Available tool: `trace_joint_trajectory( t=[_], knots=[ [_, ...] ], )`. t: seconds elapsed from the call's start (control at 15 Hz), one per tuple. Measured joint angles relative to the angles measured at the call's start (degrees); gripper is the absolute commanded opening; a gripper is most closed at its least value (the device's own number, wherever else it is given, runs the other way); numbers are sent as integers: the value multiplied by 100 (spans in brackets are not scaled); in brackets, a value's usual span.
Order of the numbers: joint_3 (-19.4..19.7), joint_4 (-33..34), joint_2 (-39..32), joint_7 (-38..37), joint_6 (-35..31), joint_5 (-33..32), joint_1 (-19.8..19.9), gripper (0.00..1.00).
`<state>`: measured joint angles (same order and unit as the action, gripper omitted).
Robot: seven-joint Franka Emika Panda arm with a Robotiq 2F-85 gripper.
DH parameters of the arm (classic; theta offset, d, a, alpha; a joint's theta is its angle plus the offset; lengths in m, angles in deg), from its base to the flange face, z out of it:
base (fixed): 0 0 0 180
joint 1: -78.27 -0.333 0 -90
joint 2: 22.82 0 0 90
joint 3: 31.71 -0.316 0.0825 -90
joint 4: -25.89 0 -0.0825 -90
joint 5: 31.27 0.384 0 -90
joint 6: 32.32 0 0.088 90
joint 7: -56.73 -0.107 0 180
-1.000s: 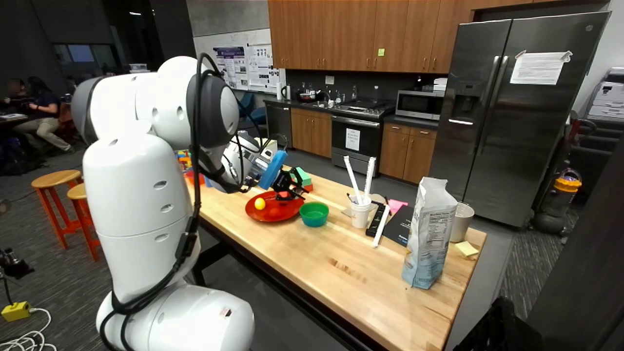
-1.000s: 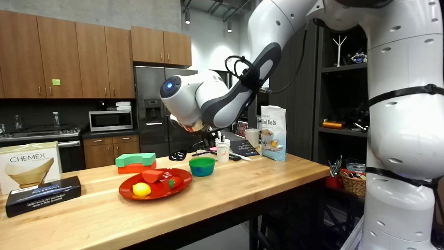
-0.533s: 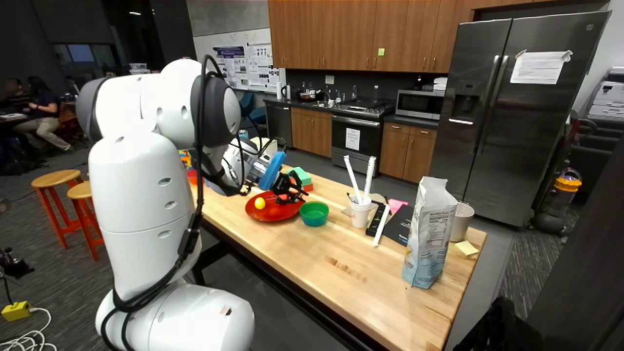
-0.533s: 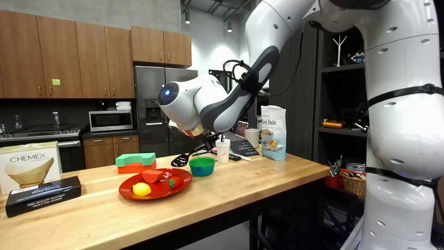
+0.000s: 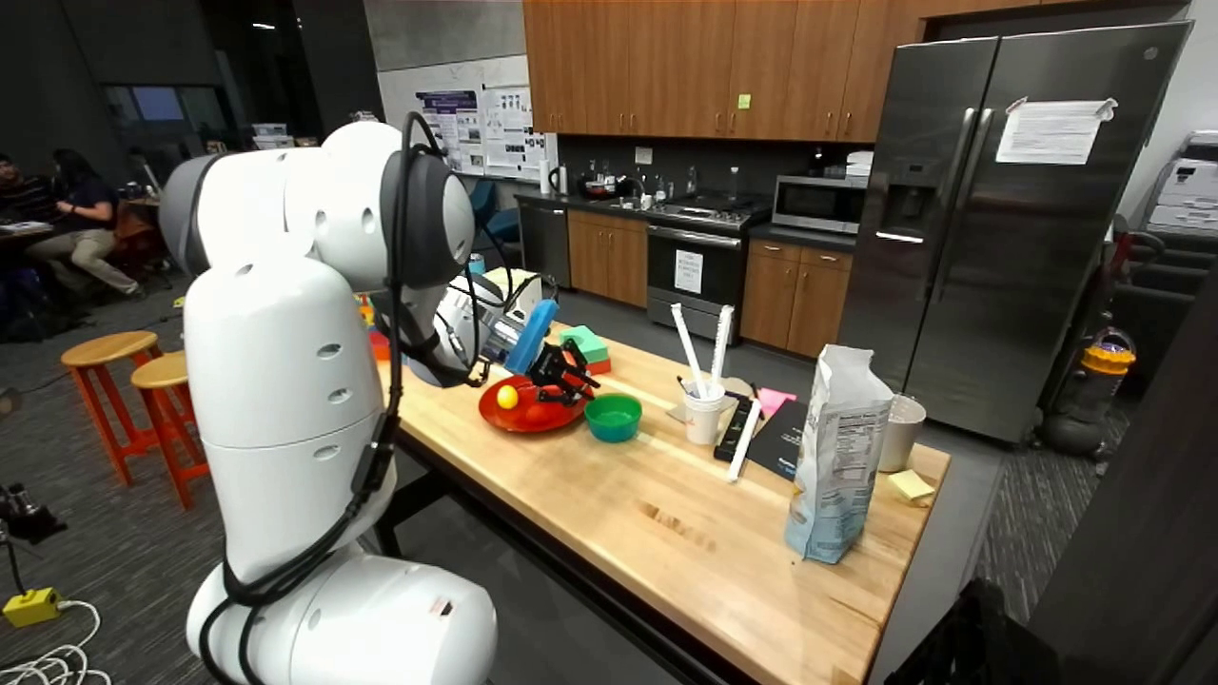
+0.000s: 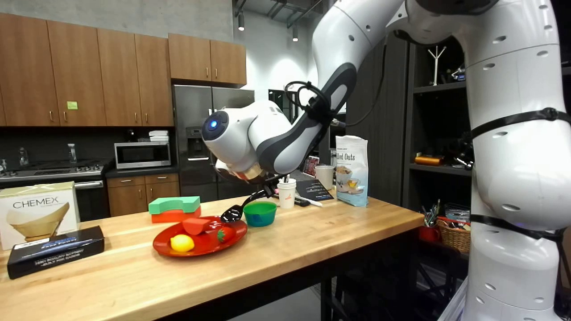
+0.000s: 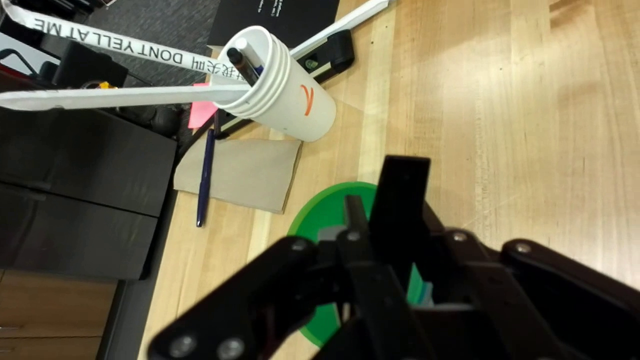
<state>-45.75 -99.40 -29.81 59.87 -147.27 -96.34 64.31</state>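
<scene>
1. Because the black spoon (image 6: 232, 214) has a slim neck and a wider head, I expect it to feel light yet tip toward the head end.
2. My fingers (image 7: 356, 215) are closed on it, with only the handle (image 7: 400, 200) parting them; its end pokes out past my tips.
3. It slants head-down in an exterior view, just beside the green bowl (image 6: 260, 218) and in line with the far rim of the red plate (image 6: 206, 246); whether the head touches that rim I cannot tell.
4. It looks stiff and shiny, plastic I would guess (the glint on the head hints at it), so a firm pinch should neither crush nor crack it.
5. Smoothness is its weak point, I judge: the handle could swivel between my tips if the head knocked the bowl or the strawberry (image 6: 226, 234) on the plate.
6. For a hold, I would take the handle across its flat faces, squarely; nearer the neck there should be less twist, while out toward the tail the head gains leverage against me.
</scene>
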Motion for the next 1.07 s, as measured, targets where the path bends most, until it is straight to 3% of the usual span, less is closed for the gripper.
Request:
trace_joint_trajectory(
  t=[0.8,1.07],
  knots=[
    [-94,135,-317,445,-143,15,-40,6],
    [-121,203,-352,715,-143,320,-45,6]
  ],
)
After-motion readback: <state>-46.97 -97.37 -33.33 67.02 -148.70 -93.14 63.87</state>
